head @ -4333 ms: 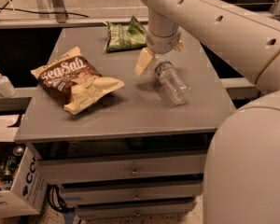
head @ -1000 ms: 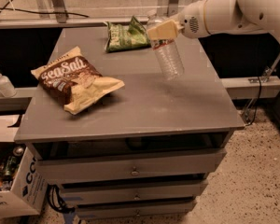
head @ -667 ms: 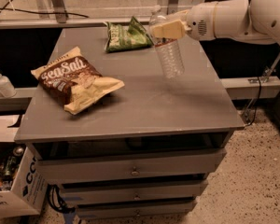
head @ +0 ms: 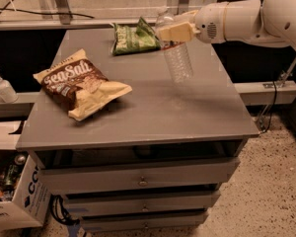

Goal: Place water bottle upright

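The clear ribbed water bottle (head: 177, 59) hangs nearly upright over the back right of the grey cabinet top (head: 153, 112). Its base points down, close to the surface or just above it. My gripper (head: 173, 29) reaches in from the right on a white arm and is shut on the bottle's neck and upper part. Its tan fingers (head: 177, 32) hide the label band; the cap shows faintly above them.
A brown "Sea Salt" chip bag (head: 80, 83) lies at the left of the top. A green snack bag (head: 134, 37) lies at the back, just left of the bottle. A white pump dispenser (head: 2, 87) stands on a ledge to the left. A cardboard box (head: 15, 196) sits on the floor lower left.
The bottle lay on its side under my gripper 4.3 s ago; now it is lifted and hangs nearly upright. Over the last second it has barely moved.
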`<state>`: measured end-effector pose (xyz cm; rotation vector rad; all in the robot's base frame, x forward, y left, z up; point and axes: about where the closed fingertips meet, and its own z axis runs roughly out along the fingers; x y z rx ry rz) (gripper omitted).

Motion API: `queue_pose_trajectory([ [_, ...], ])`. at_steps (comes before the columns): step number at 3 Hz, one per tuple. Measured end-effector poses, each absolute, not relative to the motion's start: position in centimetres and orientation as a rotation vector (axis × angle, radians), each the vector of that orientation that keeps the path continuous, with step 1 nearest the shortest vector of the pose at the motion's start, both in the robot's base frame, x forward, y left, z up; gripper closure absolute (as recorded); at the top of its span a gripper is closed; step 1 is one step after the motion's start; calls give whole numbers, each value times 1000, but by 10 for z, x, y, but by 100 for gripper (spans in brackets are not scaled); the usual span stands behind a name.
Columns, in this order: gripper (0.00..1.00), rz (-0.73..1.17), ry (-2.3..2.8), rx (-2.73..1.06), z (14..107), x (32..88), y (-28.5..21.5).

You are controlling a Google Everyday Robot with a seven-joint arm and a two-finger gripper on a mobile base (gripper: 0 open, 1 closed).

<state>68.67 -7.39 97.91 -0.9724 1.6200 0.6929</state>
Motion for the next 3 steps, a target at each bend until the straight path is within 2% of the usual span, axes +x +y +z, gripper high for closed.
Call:
queue_pose_trajectory([
  [3, 100, 802, 1427, -809, 988, 689, -77],
])
